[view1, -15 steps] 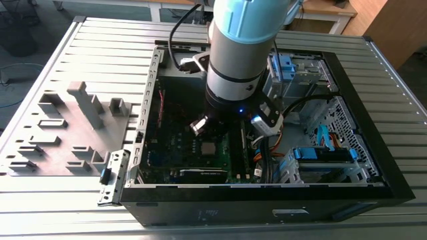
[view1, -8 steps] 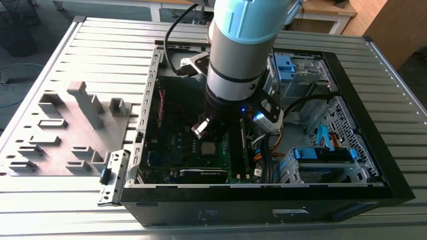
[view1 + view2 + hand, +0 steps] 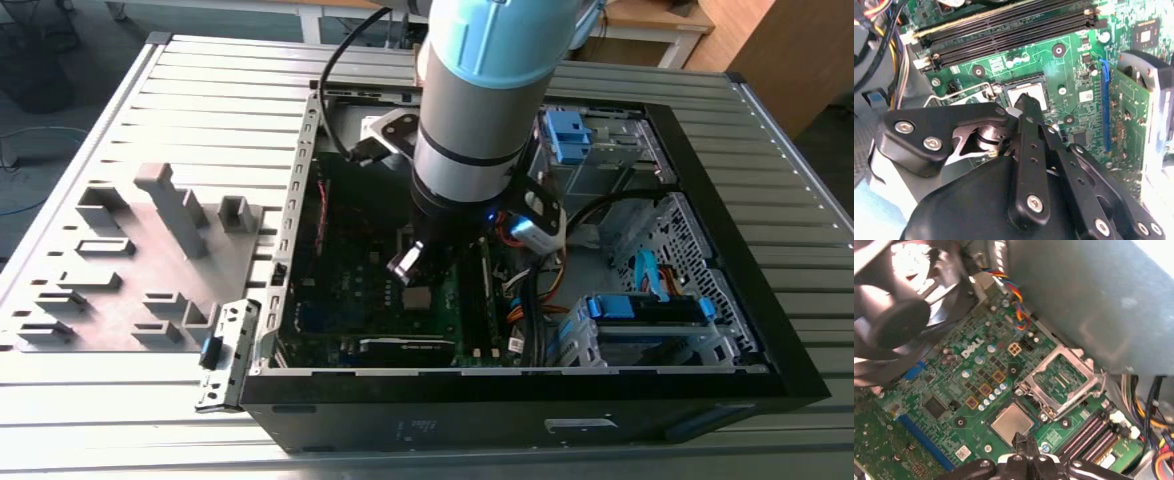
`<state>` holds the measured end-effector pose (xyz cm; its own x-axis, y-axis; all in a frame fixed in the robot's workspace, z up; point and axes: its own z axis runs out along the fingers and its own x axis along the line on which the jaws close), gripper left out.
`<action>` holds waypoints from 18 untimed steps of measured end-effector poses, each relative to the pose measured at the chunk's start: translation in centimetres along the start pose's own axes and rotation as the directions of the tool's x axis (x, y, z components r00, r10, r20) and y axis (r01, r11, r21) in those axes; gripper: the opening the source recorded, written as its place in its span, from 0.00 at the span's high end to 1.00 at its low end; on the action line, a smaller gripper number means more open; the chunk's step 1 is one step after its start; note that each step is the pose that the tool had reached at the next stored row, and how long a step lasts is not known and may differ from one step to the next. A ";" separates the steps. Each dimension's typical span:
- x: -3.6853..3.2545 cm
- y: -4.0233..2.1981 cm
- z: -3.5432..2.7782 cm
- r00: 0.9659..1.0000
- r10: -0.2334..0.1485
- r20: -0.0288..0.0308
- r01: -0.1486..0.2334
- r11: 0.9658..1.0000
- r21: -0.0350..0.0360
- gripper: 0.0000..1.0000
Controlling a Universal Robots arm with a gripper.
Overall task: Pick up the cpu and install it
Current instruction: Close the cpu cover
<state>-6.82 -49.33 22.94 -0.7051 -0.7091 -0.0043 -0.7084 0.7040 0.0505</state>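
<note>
One black claw (image 3: 1023, 439), built of flat matte links pinned with shiny round screws, points down into the open machine. Its tips are drawn together into a single narrow point, clenched on nothing. Right beneath that point lies the cpu (image 3: 1011, 421), a thin flat square with a smooth pale silvery top, sitting level in its square socket. In the second wrist view the claw (image 3: 1025, 99) overlaps the edge of the cpu (image 3: 1030, 89), though I cannot tell whether the two touch.

Just beside the cpu, a bright stamped-metal clamp frame (image 3: 1061, 381) stands tilted up on its hinge, and a thin bent wire lever (image 3: 961, 90) juts out near it. Around them spreads the green circuit board (image 3: 969, 385), speckled with small round caps and gold squares. A little farther from the claw run long black ribbed memory slots (image 3: 1004, 30), and a round black fan (image 3: 894, 315) looms off to one side.

In the exterior view the claw (image 3: 404, 266) hangs inside the black box-shaped case (image 3: 534, 410), with the cpu (image 3: 420, 298) just under it. Well beyond, on the exterior view's left, tall grey plastic blocks (image 3: 174, 205) rise from a slatted metal table (image 3: 107, 400).
</note>
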 end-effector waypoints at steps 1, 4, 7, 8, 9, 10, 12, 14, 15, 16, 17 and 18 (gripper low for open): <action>0.00 0.00 0.00 1.000 -0.018 -0.001 0.018 1.000 0.000 0.89; 0.00 0.00 0.02 0.997 -0.071 -0.003 0.071 0.997 0.000 0.89; 0.00 0.00 0.04 0.992 -0.124 -0.006 0.124 0.992 -0.001 0.89; 0.00 0.00 0.05 0.990 -0.142 -0.007 0.142 0.990 -0.001 0.89; 0.00 0.00 0.06 0.987 -0.162 -0.008 0.162 0.987 -0.001 0.89; 0.00 0.00 0.06 0.984 -0.179 -0.009 0.179 0.984 -0.001 0.89; 0.00 0.00 0.08 0.977 -0.215 -0.010 0.215 0.977 -0.002 0.89; 0.00 0.00 0.09 0.968 -0.249 -0.012 0.249 0.968 -0.002 0.89; 0.00 0.00 0.10 0.963 -0.268 -0.013 0.268 0.963 -0.002 0.89; 0.00 -0.01 0.11 0.953 -0.303 -0.014 0.303 0.953 -0.003 0.89; 0.00 -0.01 0.12 0.947 -0.320 -0.015 0.320 0.947 -0.003 0.89; 0.00 -0.01 0.13 0.942 -0.335 -0.016 0.335 0.942 -0.003 0.89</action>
<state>-6.82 -49.33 22.82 -0.4259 -0.9047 -0.0050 -0.9037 0.4252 0.0495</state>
